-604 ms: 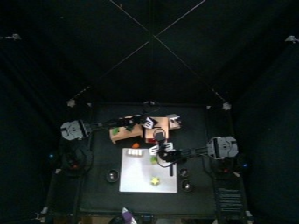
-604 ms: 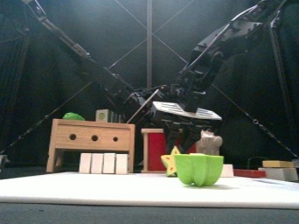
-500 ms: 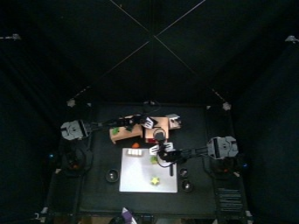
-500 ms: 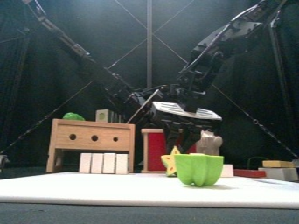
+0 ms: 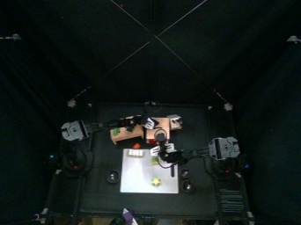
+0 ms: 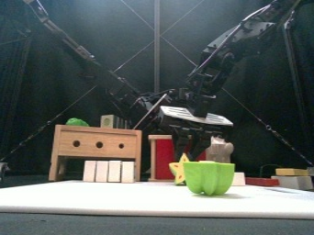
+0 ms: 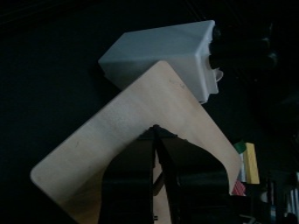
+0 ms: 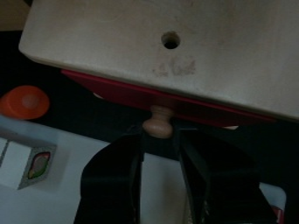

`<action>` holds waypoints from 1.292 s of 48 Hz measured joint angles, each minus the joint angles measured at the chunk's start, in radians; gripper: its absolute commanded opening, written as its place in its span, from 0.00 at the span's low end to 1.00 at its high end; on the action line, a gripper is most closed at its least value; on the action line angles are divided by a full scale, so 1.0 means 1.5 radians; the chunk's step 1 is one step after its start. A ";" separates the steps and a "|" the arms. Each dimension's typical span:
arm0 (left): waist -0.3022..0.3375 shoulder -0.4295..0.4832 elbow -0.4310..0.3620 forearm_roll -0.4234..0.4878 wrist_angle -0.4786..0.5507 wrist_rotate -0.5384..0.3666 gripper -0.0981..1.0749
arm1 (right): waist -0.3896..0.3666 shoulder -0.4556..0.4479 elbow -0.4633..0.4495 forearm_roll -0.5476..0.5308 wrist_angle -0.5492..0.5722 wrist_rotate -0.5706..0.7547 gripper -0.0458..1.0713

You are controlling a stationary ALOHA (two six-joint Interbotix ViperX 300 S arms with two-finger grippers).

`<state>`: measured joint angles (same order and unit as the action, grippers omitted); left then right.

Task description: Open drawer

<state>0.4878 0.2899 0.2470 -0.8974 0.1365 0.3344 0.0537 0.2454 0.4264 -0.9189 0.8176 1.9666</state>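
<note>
The drawer's cabinet (image 5: 166, 127) is the smaller tan wooden box, behind the white mat. In the front view its red drawer front (image 6: 161, 156) shows beside the larger box. The right wrist view shows the wooden top (image 8: 176, 44), the red front (image 8: 117, 90) and a small wooden knob (image 8: 160, 121). My right gripper (image 8: 160, 140) is at the drawer front, its jaws close together with the knob at their tips. In the top view the right gripper (image 5: 159, 139) is in front of the cabinet. The left gripper (image 5: 143, 120) is over the cabinet's top.
The larger tan block (image 6: 95, 151) with three holes and a green spot stands left of the cabinet. White blocks (image 6: 110, 171), a yellow star (image 6: 181, 170) and a green cup (image 6: 208, 177) stand on the white mat (image 6: 98, 197). An orange-red thing (image 8: 24, 102) lies near the drawer.
</note>
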 measured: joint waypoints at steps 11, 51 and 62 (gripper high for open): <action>0.000 0.000 0.000 0.000 0.000 0.001 0.46 | 0.029 0.000 -0.003 0.014 0.004 -0.001 0.58; 0.000 0.000 0.000 0.000 0.000 0.001 0.46 | 0.106 0.000 -0.007 0.073 0.004 0.001 0.58; 0.000 0.000 0.000 0.000 0.000 0.001 0.46 | 0.131 0.000 -0.012 0.085 0.001 0.000 0.58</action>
<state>0.4878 0.2899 0.2470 -0.8974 0.1365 0.3359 0.2500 0.2454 0.4080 -0.7915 0.8191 1.9666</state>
